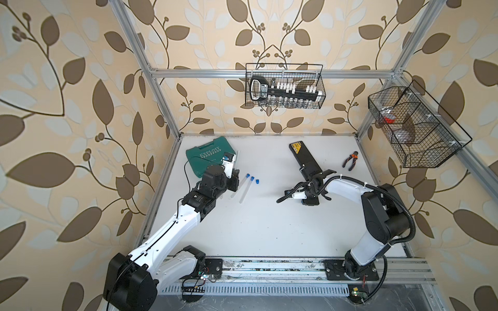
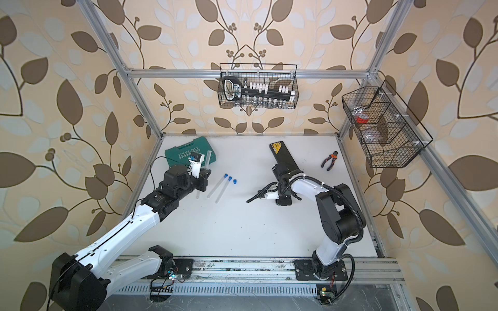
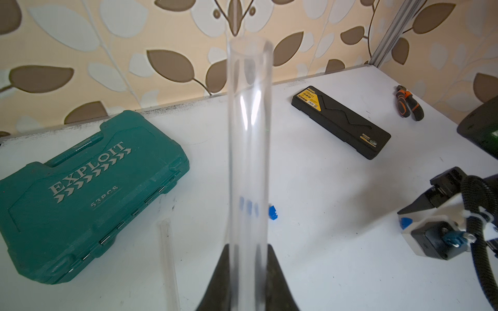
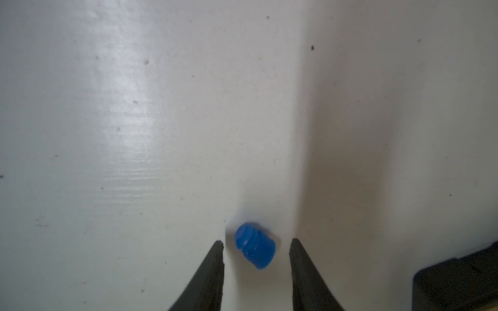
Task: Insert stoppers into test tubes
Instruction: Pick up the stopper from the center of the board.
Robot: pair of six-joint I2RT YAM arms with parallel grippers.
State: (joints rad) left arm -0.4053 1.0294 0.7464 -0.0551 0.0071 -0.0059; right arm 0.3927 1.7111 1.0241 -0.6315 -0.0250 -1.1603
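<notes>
Clamped in left gripper [image 3: 248, 250]: empty test tube [image 3: 249, 134], long axis along fingers, open mouth outward, over green case [image 1: 204, 159] edge. Right of case: two stoppered tubes [image 1: 246, 190] lying parallel, loose stopper [image 1: 257, 181] beside them, fourth tube [image 3: 168, 264] partly cut off. Farther right, straddled untouched by part-open right gripper [image 4: 257, 243]: blue stopper [image 4: 254, 245] on its side; wire basket [image 1: 285, 86] contents indistinct.

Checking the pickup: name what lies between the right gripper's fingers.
A blue stopper lies on the table, touching neither finger; the right wrist view shows it.
</notes>
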